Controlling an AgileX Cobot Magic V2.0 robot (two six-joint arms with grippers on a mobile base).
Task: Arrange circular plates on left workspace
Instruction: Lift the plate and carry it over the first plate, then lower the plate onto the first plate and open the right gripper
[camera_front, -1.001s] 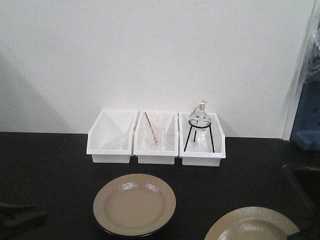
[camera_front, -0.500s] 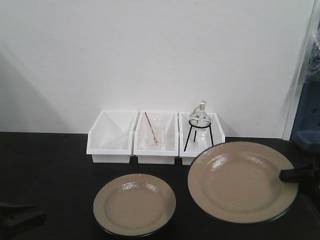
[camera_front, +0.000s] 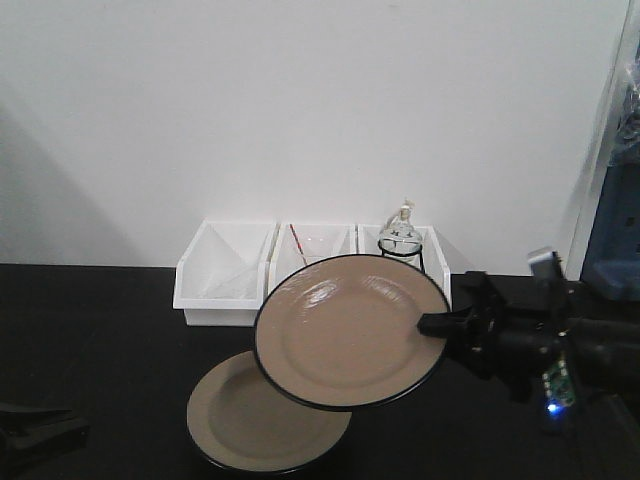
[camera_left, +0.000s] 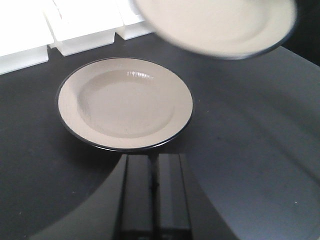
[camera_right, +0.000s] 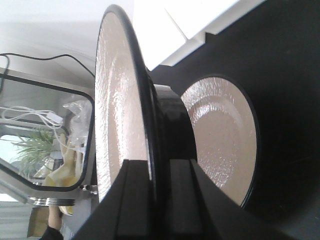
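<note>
Two circular plates are shown, both tan on top with a dark rim. One, the held plate (camera_front: 350, 330), is carried in the air, tilted so that its glossy face is turned toward the front camera. It is gripped at its right edge by the right tool (camera_front: 432, 324), whose fingers are clamped on the rim. In the right wrist view the held plate (camera_right: 117, 100) is seen nearly edge-on, with its rim pinched inside the right tool (camera_right: 157, 167).

The other, the lying plate (camera_front: 245, 430), is set flat on the black table (camera_front: 100, 330), face up. From the front, its upper right part is covered by the held plate, which is raised above it; whether the two touch cannot be told from that view. In the left wrist view the lying plate (camera_left: 125, 102) is shown whole and apart from the blurred held plate (camera_left: 220, 25) above it.

The left tool (camera_left: 152, 165) is kept low over the table, to the left of the lying plate, with its fingers pressed together on nothing.

Three white bins (camera_front: 222, 275) are lined up at the back of the table against the white wall. A glass flask (camera_front: 400, 238) on a dark wire stand is placed in the rightmost bin.
</note>
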